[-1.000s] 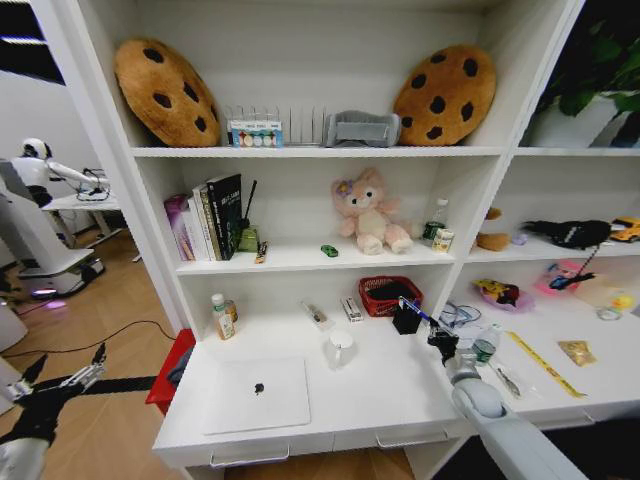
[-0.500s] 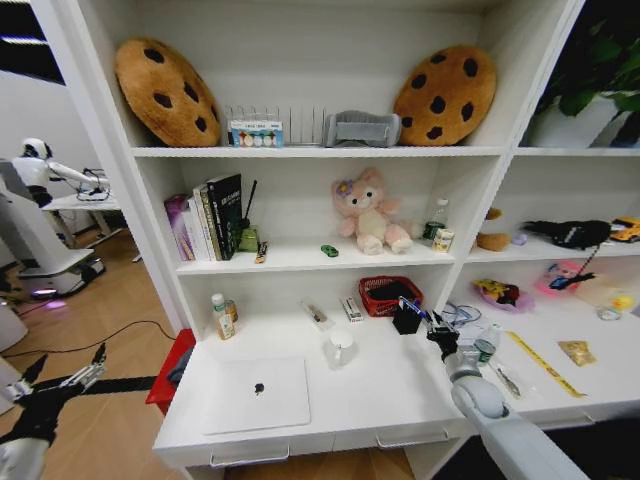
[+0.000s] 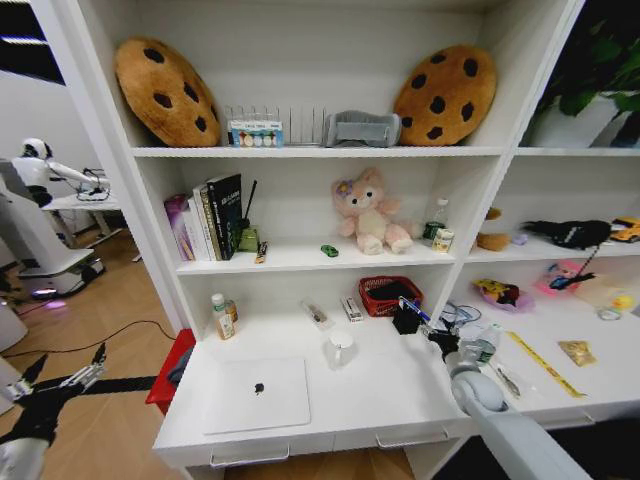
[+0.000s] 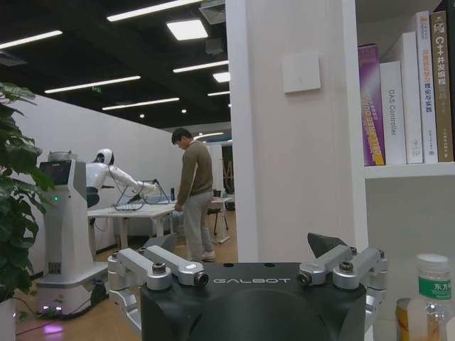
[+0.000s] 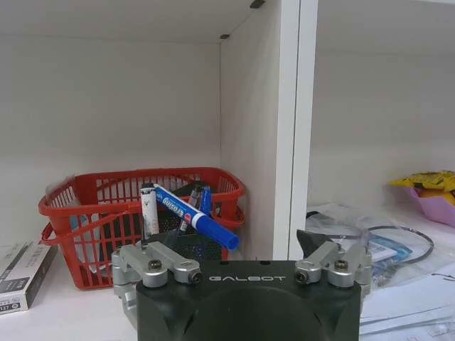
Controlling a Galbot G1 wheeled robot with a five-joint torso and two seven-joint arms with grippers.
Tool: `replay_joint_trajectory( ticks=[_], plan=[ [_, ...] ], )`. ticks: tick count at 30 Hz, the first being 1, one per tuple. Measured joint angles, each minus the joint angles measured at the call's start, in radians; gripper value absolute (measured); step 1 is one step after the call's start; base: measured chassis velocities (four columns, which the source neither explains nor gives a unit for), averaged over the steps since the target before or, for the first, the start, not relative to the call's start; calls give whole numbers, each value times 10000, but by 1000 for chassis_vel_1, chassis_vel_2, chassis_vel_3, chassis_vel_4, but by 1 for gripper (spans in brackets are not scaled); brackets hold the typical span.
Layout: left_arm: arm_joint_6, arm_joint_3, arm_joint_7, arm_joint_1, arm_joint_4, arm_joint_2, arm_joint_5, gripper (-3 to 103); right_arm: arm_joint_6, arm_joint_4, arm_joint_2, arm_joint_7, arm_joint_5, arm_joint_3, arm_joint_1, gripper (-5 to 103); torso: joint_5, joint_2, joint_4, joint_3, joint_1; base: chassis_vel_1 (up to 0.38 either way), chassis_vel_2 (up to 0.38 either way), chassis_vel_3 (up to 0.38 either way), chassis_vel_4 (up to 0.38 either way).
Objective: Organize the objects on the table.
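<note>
Your right gripper, jaws apart and empty, sits by the black pen holder where the light, slippery blue marker leans; pinch it mid-barrel.

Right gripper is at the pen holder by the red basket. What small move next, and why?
Probably back the right gripper straight away from the black pen holder. The blue marker leans inside it and the fingers look open, clear of it. The left gripper hangs open left of the table.
</note>
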Motion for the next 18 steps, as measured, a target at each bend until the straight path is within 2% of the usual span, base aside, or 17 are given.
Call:
replay_joint_trajectory(
  ticks=[1,5,7,10,13,15,16,18],
  plan=[
    [0,0,0,0,0,0,0,100,-34,-29,-2,-10,103,-16,31,99,1,0,0,0,0,0,0,0,0],
    [0,0,0,0,0,0,0,100,-72,-143,-6,-29,262,-61,121,94,0,1,0,0,0,0,0,0,0],
    [0,0,0,0,0,0,0,100,-71,-180,-7,-47,270,-84,143,83,1,0,0,0,0,0,0,0,0],
    [0,0,0,0,0,0,0,100,-65,-196,-7,-67,270,-94,156,78,0,0,0,0,0,0,0,0,0],
    [0,0,0,0,0,0,0,100,-42,-223,-4,-94,267,-125,207,61,0,0,0,0,0,0,0,0,0],
    [1,0,0,0,0,0,0,100,-40,-226,-3,-96,267,-129,213,61,0,1,0,0,-1,0,0,0,0],
    [0,0,0,0,0,0,0,100,-35,-232,-1,-99,266,-136,221,50,0,1,0,0,0,0,0,0,0],
    [0,0,0,0,0,0,0,100,-32,-238,1,-102,265,-142,231,50,0,0,0,0,0,0,0,0,0]
  ],
)
